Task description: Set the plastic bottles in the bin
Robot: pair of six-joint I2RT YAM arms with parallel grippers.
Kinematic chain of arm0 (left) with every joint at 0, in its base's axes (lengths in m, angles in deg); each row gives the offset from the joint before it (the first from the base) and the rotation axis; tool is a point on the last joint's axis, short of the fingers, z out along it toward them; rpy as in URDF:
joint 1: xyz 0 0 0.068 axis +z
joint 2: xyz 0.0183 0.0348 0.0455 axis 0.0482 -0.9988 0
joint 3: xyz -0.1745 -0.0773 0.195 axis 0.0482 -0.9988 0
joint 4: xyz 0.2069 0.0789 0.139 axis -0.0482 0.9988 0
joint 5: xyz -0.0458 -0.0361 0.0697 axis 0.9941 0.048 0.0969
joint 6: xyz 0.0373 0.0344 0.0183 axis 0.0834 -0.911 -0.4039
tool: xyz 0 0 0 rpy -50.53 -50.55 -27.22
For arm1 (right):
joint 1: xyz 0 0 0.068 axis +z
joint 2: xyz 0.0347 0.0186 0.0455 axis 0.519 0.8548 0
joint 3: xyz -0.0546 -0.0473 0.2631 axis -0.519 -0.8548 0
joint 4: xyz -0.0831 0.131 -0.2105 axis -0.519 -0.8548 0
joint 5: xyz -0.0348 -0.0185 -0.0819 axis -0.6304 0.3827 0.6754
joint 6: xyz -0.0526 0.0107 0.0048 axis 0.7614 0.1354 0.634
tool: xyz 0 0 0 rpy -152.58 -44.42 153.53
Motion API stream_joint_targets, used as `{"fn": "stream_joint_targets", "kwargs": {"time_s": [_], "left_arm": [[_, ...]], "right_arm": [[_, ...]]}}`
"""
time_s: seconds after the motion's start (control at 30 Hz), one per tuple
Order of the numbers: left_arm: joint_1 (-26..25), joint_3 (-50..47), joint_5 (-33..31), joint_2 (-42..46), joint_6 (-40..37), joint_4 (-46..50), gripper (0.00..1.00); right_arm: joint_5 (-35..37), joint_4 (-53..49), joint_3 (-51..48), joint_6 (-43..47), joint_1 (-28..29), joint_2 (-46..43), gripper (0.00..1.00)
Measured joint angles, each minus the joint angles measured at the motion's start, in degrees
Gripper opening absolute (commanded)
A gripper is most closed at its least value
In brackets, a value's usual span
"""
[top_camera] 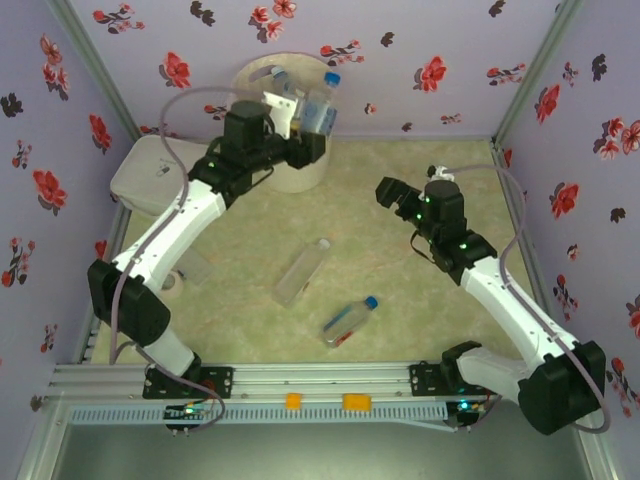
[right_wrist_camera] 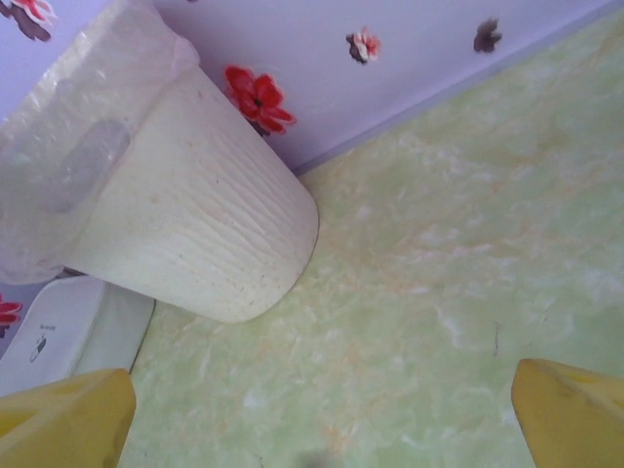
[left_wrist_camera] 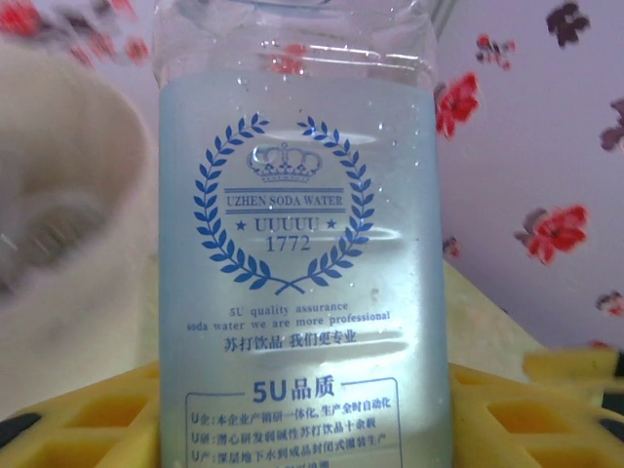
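My left gripper [top_camera: 306, 118] is shut on a clear plastic bottle [top_camera: 320, 104] with a blue cap, holding it over the right rim of the cream bin [top_camera: 262, 78] at the back. In the left wrist view the bottle's blue-printed label [left_wrist_camera: 292, 263] stands between my yellow fingers [left_wrist_camera: 93, 419], with the bin [left_wrist_camera: 68, 244] blurred to the left. Two more plastic bottles lie on the table: a clear one with a white cap [top_camera: 302, 272] and one with a blue cap [top_camera: 349, 320]. My right gripper [top_camera: 388, 190] hangs open and empty over the table. Its wrist view shows the bin [right_wrist_camera: 185, 214] ahead.
A flat white rounded box [top_camera: 145, 175] sits left of the bin against the left wall, seen also as the box [right_wrist_camera: 58, 331] in the right wrist view. Flowered walls close in the back and sides. The green marbled table [top_camera: 400, 290] lies between the arms.
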Motion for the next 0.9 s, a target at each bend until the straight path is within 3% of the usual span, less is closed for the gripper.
{"fn": "stream_joint_targets", "kwargs": {"time_s": [0.23,0.6,0.77,0.9], "left_arm": [[3.7,13.9,-3.2,-6.7,-5.6,5.6,0.0],[6.1,48.9,-7.5,-29.7,-6.6,26.5,0.0],[6.1,50.8,-7.9,-32.0,-5.1,30.4,0.0],[6.1,50.8,-7.9,-32.1,-3.7,31.1,0.11]], "right_arm": [[-3.8,7.8,-8.5,-5.9,0.1,0.3,1.0],[-4.8,9.6,-11.2,-8.5,0.2,-1.1,1.0],[-4.6,8.9,-11.2,-8.4,0.5,-3.6,1.0],[-4.0,8.4,-11.2,-8.2,1.1,-4.6,1.0]]}}
